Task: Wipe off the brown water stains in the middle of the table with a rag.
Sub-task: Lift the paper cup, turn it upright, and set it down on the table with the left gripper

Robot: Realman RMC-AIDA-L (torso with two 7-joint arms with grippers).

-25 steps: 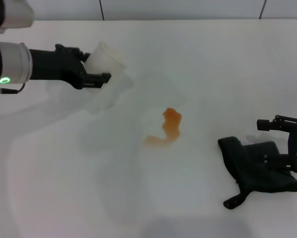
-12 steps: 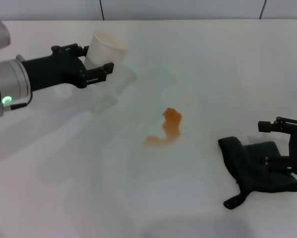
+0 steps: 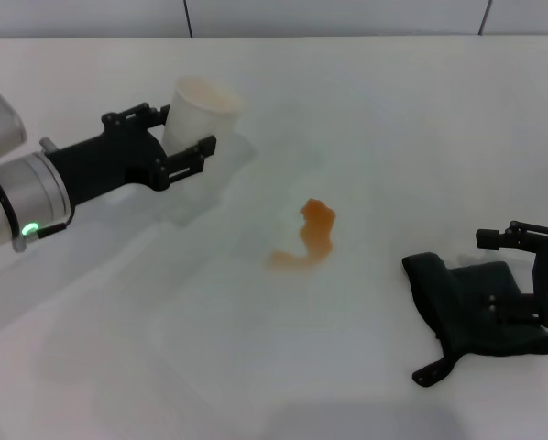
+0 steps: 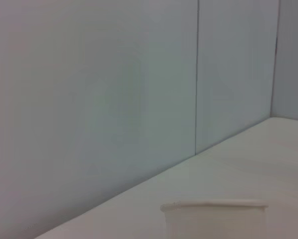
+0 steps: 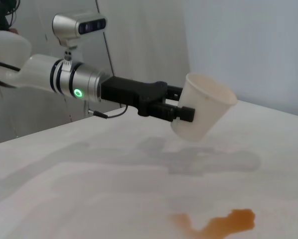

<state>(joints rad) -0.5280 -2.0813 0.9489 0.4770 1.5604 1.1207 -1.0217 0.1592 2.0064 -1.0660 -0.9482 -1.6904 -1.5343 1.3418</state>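
**Orange-brown puddle unwiped, rag not yet lifted**

Orange-brown and hooked, the brown water stains (image 3: 309,240) sit near the middle of the table (image 3: 375,110), with a paler tail trailing toward 7 o'clock. Nothing touches them; no wiping has begun, by the look of it.

At about 4 o'clock from the puddle, well apart from it, the rag (image 3: 471,313) lies crumpled flat, its loop tab pointing toward 7 o'clock. The right gripper (image 3: 540,275) stands at the rag's 3 o'clock edge, low over the cloth; its fingers are parted, not closed on the fabric.

The step in hand looks like moving and turning the held cup. Next would be lowering the cup upright to the table, then a carry of the rag toward 10 o'clock onto the puddle.

At 10 o'clock from the stains, the left gripper (image 3: 178,147) clamps 1 white cup (image 3: 193,115), tilted and held above the table. It hangs off the rag's likely path, so nothing seems to block it.
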